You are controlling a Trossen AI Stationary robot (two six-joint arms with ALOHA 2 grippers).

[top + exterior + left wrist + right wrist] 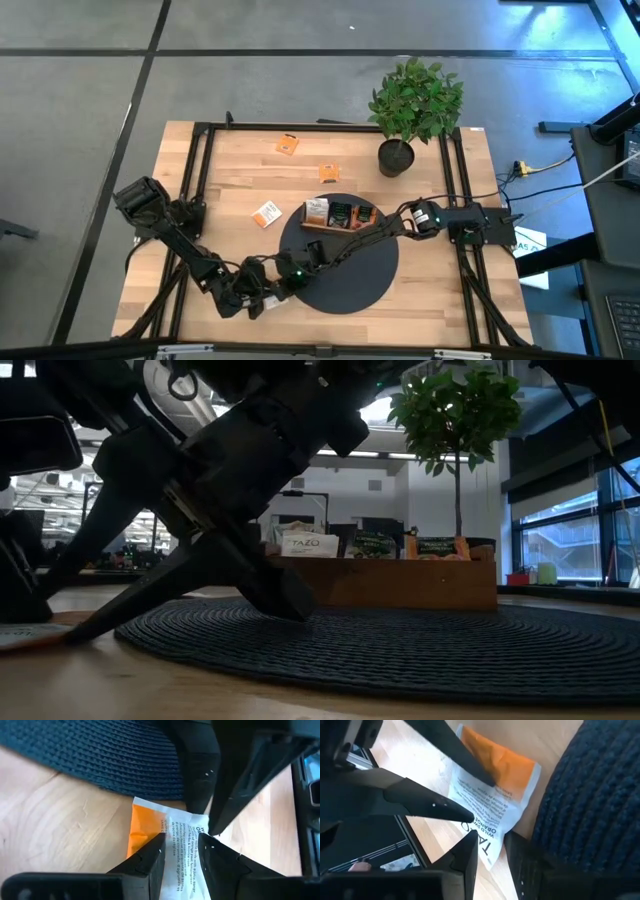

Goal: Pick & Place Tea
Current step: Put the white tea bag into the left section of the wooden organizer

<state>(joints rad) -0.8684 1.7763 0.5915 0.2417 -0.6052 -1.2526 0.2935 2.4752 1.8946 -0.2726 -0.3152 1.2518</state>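
Observation:
One tea sachet, orange and white with print, lies flat on the wood beside the near left rim of the round dark mat. Both grippers meet over it. My left gripper comes from the table's left, open, its fingers spread over the sachet's face. My right gripper reaches across the mat from the right, slanting down, jaws narrowly apart, one finger on either side of the sachet's white corner. Farther off, the wooden tray stands on the mat's far part with several sachets upright in it. My left gripper lays its two open fingers from above across the sachet's face, one on the orange half and one on the printed white half. The sachet stays flat on the table under them. My right gripper stands astride the white corner; whether it touches, I cannot tell.
Three loose sachets lie on the wood at the far left. A potted plant stands at the far right. A black frame runs along the table's sides.

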